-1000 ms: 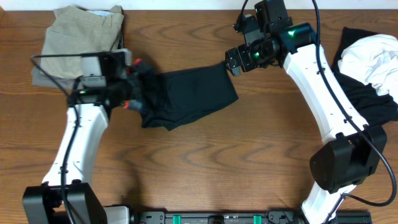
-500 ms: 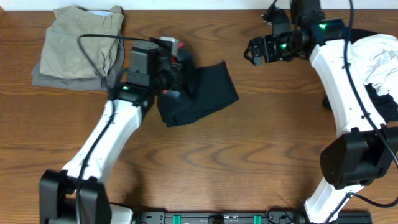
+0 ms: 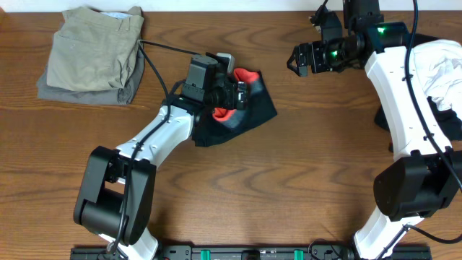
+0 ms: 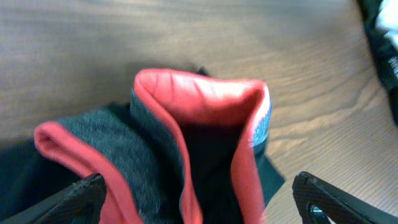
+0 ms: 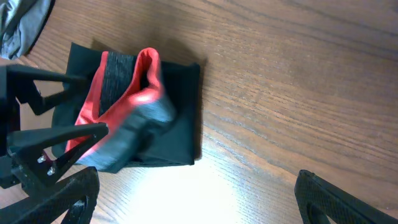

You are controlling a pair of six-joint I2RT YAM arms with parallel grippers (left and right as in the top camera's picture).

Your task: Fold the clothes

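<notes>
A black garment with a red waistband (image 3: 253,108) lies bunched in the middle of the table, folded over itself. My left gripper (image 3: 244,94) hovers over its top with the jaws spread wide. In the left wrist view the red band (image 4: 199,93) stands up in a loop between the open fingers (image 4: 78,196), which do not pinch it. My right gripper (image 3: 297,59) hangs open above bare wood to the upper right, apart from the cloth. The right wrist view shows the garment (image 5: 168,124) ahead on the left, and the right gripper (image 5: 196,199) holds nothing.
A folded khaki pile (image 3: 94,47) rests on a grey piece at the far left back. A heap of white cloth (image 3: 440,61) and black cloth (image 3: 426,115) lies at the right edge, behind the right arm.
My left gripper swept right, carrying the garment's left edge over onto itself, then opened and let go. The red band now shows. My right gripper drew back up and to the right.
</notes>
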